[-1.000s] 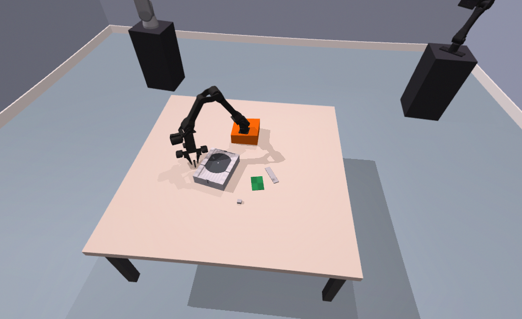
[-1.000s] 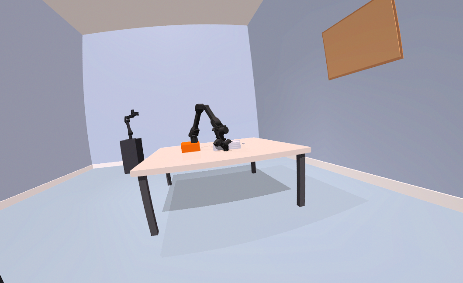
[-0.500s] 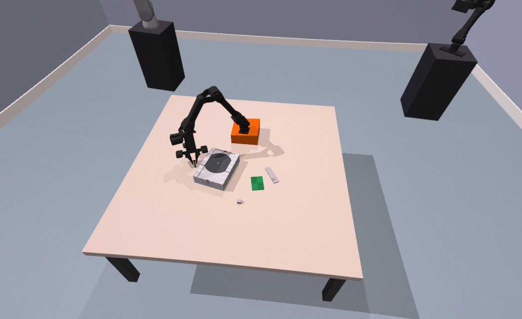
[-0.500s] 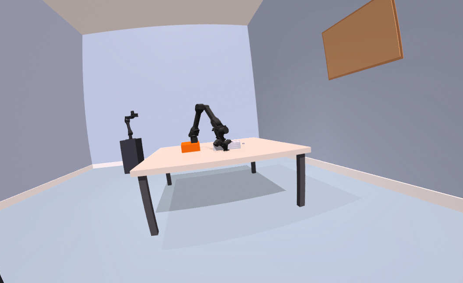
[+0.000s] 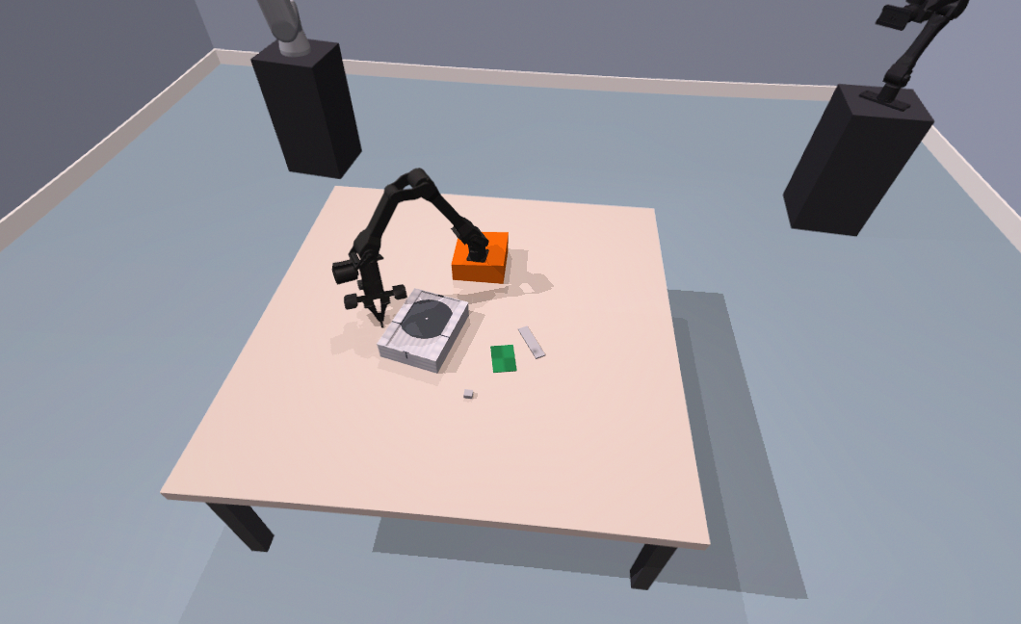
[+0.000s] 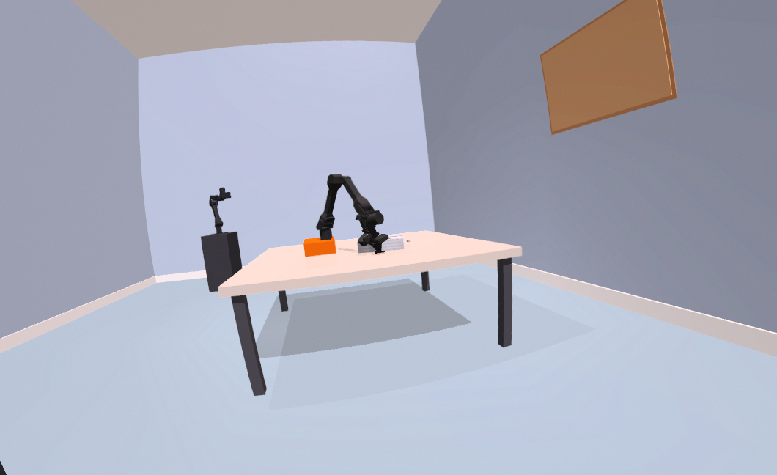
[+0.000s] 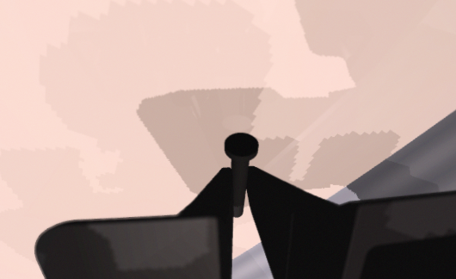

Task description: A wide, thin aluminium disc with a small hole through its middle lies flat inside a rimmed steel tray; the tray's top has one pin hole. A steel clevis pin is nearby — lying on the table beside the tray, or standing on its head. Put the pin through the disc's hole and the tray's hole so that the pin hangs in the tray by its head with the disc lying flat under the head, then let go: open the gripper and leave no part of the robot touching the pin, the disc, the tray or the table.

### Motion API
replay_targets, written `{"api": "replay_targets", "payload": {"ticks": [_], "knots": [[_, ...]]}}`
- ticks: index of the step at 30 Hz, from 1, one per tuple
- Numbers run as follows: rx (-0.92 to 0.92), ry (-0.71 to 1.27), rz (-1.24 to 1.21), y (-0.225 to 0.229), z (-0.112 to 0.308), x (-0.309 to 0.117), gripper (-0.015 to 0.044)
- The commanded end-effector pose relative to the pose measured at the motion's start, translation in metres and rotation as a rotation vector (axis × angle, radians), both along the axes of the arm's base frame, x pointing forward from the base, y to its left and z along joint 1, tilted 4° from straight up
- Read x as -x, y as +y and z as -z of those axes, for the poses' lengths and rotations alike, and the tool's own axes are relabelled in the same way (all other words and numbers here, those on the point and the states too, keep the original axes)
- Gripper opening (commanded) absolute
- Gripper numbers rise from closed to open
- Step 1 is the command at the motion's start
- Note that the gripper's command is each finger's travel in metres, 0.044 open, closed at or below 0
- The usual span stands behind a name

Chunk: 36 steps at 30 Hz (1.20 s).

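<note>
The black parallel-jaw gripper (image 5: 380, 322) (image 6: 379, 251) (image 7: 239, 172) is closed on the dark, round-headed steel clevis pin (image 7: 240, 178), its tips pinching the shank just behind the head. Pin and claw are beside the grey, rimmed steel tray (image 5: 413, 356) (image 6: 396, 243) (image 7: 445, 138), on the pale pink table (image 5: 436, 457) (image 6: 373, 274) (image 7: 15, 108); whether the pin touches the tabletop cannot be told. The wide, dark grey aluminium disc (image 5: 426, 329) lies inside the tray, a small bright spot at its middle, probably the hole. So the grasp appears made, but the insertion is not. Still left are lifting the pin, bringing it upright and head-up over the disc, lowering it through both holes until it hangs by its head, then releasing and backing clear.
</note>
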<state>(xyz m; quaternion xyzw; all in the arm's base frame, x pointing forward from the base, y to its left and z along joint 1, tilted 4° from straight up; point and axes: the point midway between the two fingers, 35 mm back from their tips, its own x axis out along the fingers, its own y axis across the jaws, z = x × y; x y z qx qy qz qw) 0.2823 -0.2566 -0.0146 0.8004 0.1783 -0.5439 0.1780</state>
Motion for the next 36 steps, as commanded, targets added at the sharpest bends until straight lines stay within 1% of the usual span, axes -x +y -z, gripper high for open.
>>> {"api": "replay_targets", "payload": {"ticks": [1, 21, 29, 30, 36], "knots": [[0.003, -0.003, -0.002, 0.0, -0.012, 0.0, 0.0], [0.004, -0.003, 0.0, 0.005, -0.061, 0.001, 0.0], [0.004, -0.003, 0.0, 0.005, -0.068, 0.001, 0.0], [0.002, 0.0, -0.01, 0.006, -0.062, 0.001, 0.0], [0.062, 0.002, -0.182, 0.015, -0.063, -0.002, 0.0]]}}
